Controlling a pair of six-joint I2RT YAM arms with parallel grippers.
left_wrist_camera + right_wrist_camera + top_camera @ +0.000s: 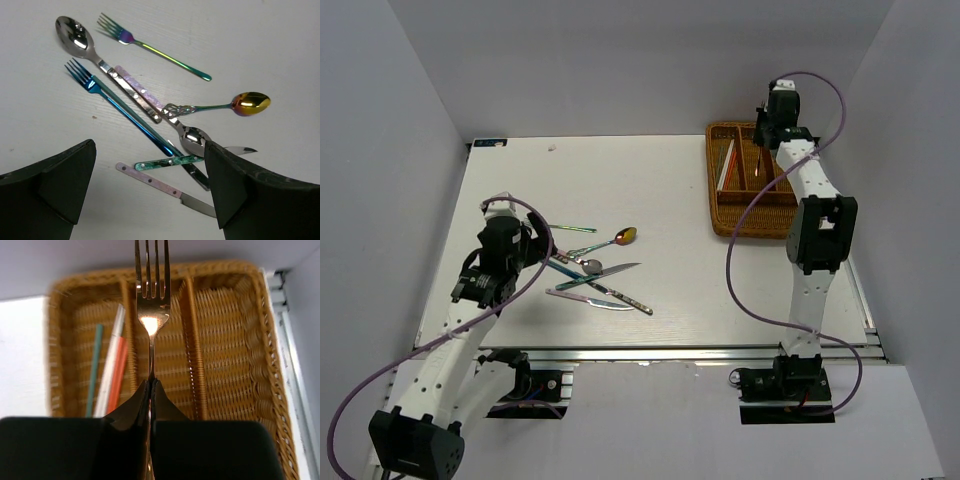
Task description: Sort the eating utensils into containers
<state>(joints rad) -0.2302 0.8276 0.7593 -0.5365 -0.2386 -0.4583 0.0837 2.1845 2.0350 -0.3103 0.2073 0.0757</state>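
1. The right gripper (pixel 151 386) is pinching the thin handle of a copper-gold fork (pixel 152 315). Its jaws are pressing together on the shaft, and the tines are pointing away from the wrist camera.
2. The fork is hanging over the wicker tray (pixel 227 271) and lining up with the middle long slot. Whether it is touching the weave cannot be told.
3. In the long slot to the left of the fork, three chopsticks are lying lengthwise: a blue-green chopstick (pixel 94 365), a white chopstick (pixel 112 355) and a red chopstick (pixel 120 372). The white and red ones are lying side by side.
4. In the top view the tray is sitting at the far right of the table (pixel 650 180), and the right arm is reaching over its far end.
5. The left gripper (pixel 150 150) is hovering with its jaws spread wide, gripping nothing, above the loose utensils (pixel 595 278). These are lying left of centre on the table, well apart from the tray.
6. In that pile a blue fork (pixel 120 107) is lying beside a pink-handled spoon (pixel 107 67). A rainbow fork (pixel 155 50) is lying apart.
7. A gold spoon (pixel 250 102), a green-handled knife (pixel 170 162) and a pink-handled knife (pixel 160 186) are lying nearer the right finger.
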